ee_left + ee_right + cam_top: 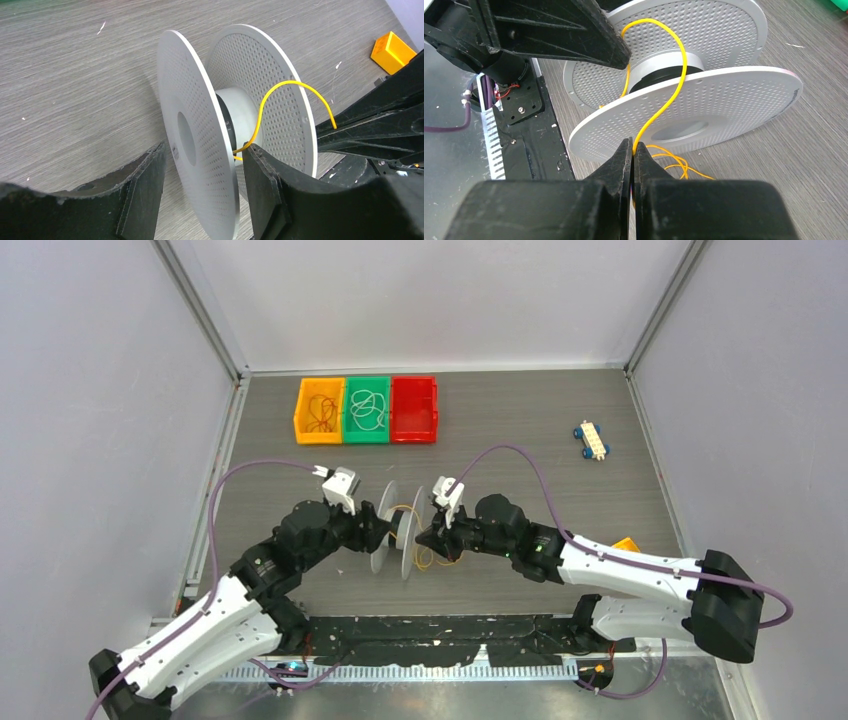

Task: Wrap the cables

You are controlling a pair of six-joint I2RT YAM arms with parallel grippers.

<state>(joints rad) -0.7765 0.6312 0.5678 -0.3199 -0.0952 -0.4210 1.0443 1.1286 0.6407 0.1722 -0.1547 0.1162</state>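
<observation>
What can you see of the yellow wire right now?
The yellow wire is string-thin and flexible. The right gripper, shut, pinches it; from there it arcs up between the two flanges of the grey perforated spool, curving toward the hub. Slack lies in loose loops on the table beside the near flange.

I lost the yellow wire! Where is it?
Middle of the table, top view: the yellow wire runs from the grey spool into the right gripper, which pinches it.
</observation>
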